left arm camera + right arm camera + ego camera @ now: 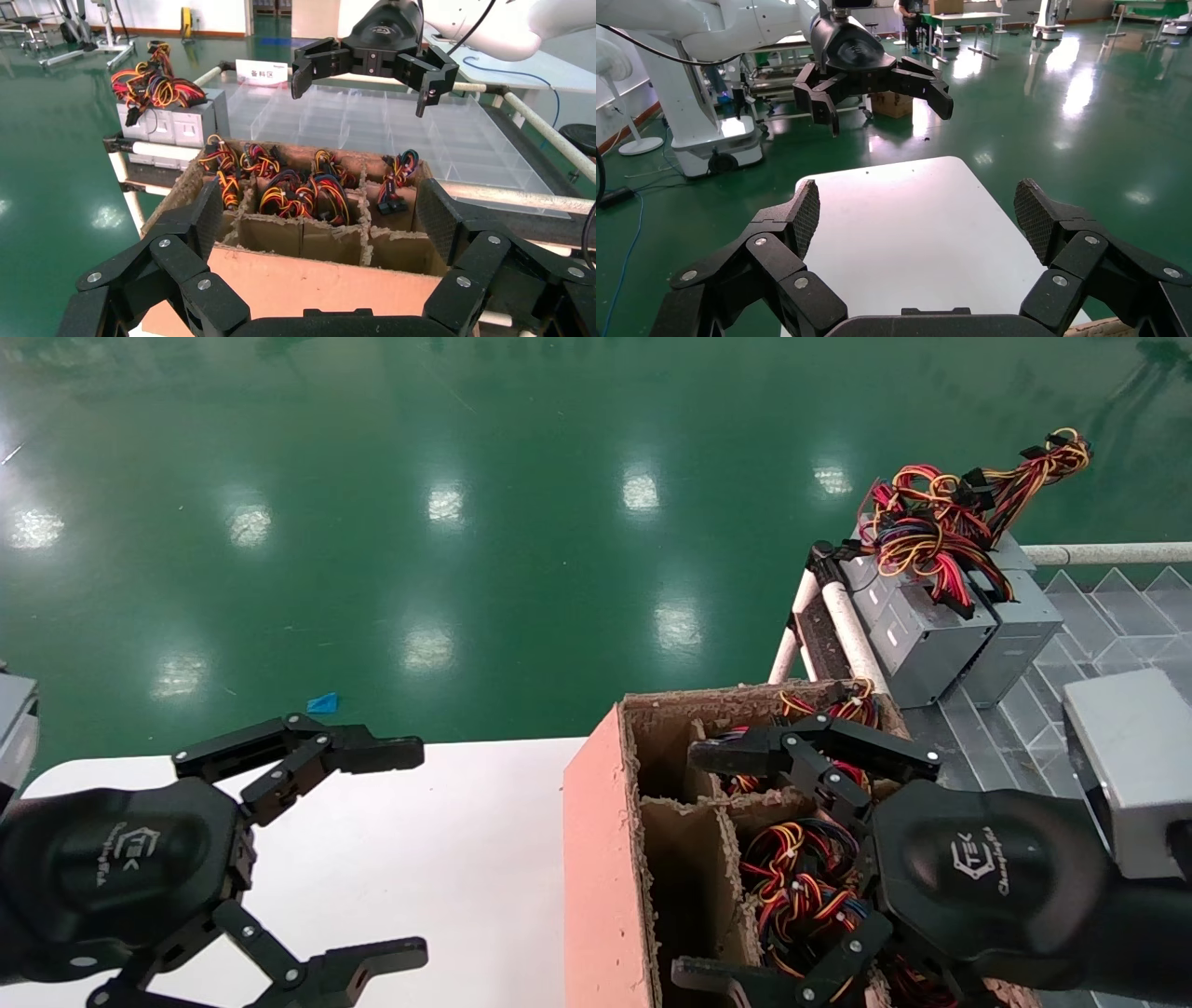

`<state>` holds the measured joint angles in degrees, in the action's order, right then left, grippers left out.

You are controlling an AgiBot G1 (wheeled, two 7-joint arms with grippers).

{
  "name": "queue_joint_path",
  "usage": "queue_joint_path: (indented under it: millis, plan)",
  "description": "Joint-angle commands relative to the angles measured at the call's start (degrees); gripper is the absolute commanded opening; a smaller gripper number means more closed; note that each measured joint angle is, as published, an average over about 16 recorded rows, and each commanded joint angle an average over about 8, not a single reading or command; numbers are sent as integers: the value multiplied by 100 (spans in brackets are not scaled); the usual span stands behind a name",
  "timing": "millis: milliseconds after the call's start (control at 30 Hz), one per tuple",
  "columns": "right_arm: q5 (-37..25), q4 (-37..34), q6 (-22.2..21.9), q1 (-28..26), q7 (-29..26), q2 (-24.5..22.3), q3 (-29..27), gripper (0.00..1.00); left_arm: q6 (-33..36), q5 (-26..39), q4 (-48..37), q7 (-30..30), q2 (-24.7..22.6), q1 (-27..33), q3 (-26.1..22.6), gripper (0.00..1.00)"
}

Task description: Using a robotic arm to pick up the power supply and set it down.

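A bundle of red, yellow, black and blue-purple wires (798,873) rises from a compartment of the cardboard box (601,868). It belongs to the power supply, whose grey body is hidden down in the compartment. The same bundle (309,195) sits mid-box in the left wrist view. My right gripper (684,866) is open, pointing sideways, high above the box, touching nothing; it also shows as the right gripper (362,81) over the box's far side. The left gripper (421,848) is open and empty over the white table (447,831), left of the box.
Two grey boxes (931,635) with red-yellow wires lie on the rack at the back right, and the grey block at the right edge is part of my right arm. A clear divided tray (1108,617) lies beside them. Other box compartments hold more wire bundles (228,168).
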<state>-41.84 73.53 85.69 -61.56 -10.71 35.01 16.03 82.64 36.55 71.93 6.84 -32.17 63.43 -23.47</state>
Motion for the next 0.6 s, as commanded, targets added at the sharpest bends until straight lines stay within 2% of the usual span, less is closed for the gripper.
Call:
queue_joint_path:
  millis: [33, 600]
  plan:
    - [-1, -3, -1, -1, 1, 1, -1, 100, 0, 0, 0, 0, 0, 0, 0, 100]
    - [-7, -11, -6, -8, 7, 2, -3, 100, 0, 0, 0, 0, 0, 0, 0, 100]
